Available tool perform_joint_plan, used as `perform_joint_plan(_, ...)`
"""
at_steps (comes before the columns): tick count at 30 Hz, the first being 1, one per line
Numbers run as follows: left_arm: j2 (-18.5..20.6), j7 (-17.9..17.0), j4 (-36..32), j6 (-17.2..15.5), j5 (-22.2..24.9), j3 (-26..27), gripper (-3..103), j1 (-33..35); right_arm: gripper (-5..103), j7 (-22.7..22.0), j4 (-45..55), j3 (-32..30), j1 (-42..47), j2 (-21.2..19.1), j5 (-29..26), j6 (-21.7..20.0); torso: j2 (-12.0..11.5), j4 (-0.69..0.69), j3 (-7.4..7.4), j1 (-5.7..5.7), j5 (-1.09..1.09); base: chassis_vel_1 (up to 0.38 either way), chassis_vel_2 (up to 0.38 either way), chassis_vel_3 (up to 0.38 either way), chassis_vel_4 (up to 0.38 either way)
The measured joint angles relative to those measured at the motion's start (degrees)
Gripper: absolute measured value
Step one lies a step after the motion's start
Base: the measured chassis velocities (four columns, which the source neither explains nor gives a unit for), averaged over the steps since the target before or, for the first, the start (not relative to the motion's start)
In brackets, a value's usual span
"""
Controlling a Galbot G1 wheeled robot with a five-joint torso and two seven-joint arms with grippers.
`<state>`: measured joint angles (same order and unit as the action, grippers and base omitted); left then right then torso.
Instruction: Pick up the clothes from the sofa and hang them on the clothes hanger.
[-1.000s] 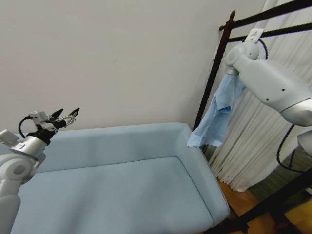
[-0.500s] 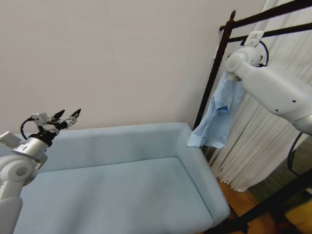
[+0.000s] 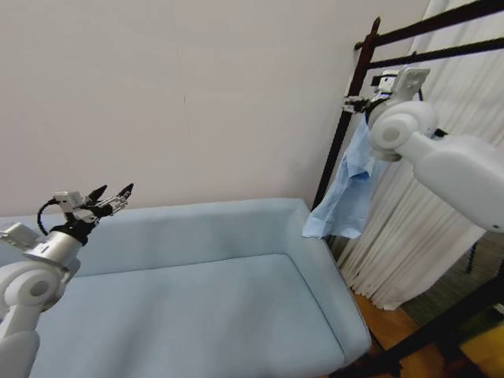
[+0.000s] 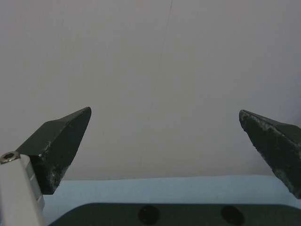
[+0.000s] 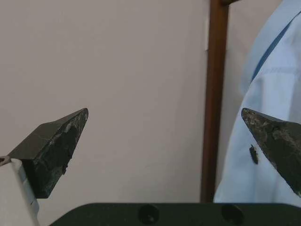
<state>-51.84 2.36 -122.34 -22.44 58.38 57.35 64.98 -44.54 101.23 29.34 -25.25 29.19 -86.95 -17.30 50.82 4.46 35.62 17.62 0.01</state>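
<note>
Left hand [image 3: 113, 191] wide open, empty, well left of the rack [image 3: 347, 110], over the sofa [image 3: 197, 307]. Shirt [image 3: 346, 193] hangs on the rack, long axis vertical, hem down. Right hand [image 3: 358, 101] wide open at the rack post, just beside the shirt's top, not gripping it.

shirt [image 3: 347, 195] on rack [image 3: 334, 153], right of sofa [image 3: 197, 307]
</note>
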Motion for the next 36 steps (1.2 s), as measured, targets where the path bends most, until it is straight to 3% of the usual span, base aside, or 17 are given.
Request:
perform_joint_plan(6, -1.8, -0.5, -1.7, 0.9, -3.3, -0.6, 100, 2.6, 100, 7.6, 7.8, -7.0, 12.1, -5.5, 1.2, 3.7, 0.0, -0.02, 0.0, 0.0, -0.01, 0.0, 0.0, 0.0, 0.0)
perform_joint_plan(7, -2.2, -0.5, -1.8, 1.1, -4.4, -1.5, 100, 2.7, 100, 10.5, 9.9, -8.9, 16.6, -8.2, 2.4, 5.9, 0.0, -0.04, 0.0, 0.01, -0.01, 0.0, 0.0, 0.0, 0.0)
perform_joint_plan(10, -3.3, -0.3, -2.1, 1.5, -6.7, -2.9, 100, 3.2, 100, 14.3, 12.7, -12.0, 24.7, -11.8, 5.0, 8.9, 0.0, 0.09, -0.01, 0.0, 0.01, 0.0, 0.0, 0.0, 0.0)
perform_joint_plan(12, -4.8, -0.1, -2.5, 2.8, -9.5, -2.9, 100, 5.4, 100, 15.0, 14.6, -12.9, 29.4, -12.5, 5.7, 10.4, 0.0, 0.08, 0.0, 0.0, 0.04, 0.0, 0.0, 0.0, 0.0)
perform_joint_plan(18, -10.3, 0.6, -3.4, 6.6, -16.9, -2.4, 100, 11.0, 100, 15.1, 15.7, -12.8, 33.1, -9.9, 8.3, 12.1, 0.0, -0.06, 0.0, 0.01, -0.03, 0.0, 0.0, 0.0, 0.0)
perform_joint_plan(23, -13.9, 1.3, -4.5, 7.6, -18.9, -2.7, 100, 13.0, 100, 18.0, 15.0, -12.7, 36.2, -7.0, 14.4, 13.4, 0.0, 0.02, 0.0, 0.0, -0.01, 0.0, 0.0, 0.0, 0.0)
perform_joint_plan(31, -15.2, 2.2, -4.3, 9.1, -19.9, -3.5, 100, 13.6, 100, 15.6, 12.1, -10.3, 38.2, 1.2, 19.0, 13.8, 0.0, -0.02, 0.0, 0.01, -0.03, 0.0, 0.0, 0.0, 0.0)
perform_joint_plan(36, -17.3, 2.5, -3.8, 12.2, -22.9, -4.8, 100, 15.7, 100, 17.0, 9.4, -12.2, 47.3, 6.2, 25.6, 15.5, 0.0, 0.02, 0.01, 0.01, -0.01, 0.0, 0.0, 0.0, 0.0)
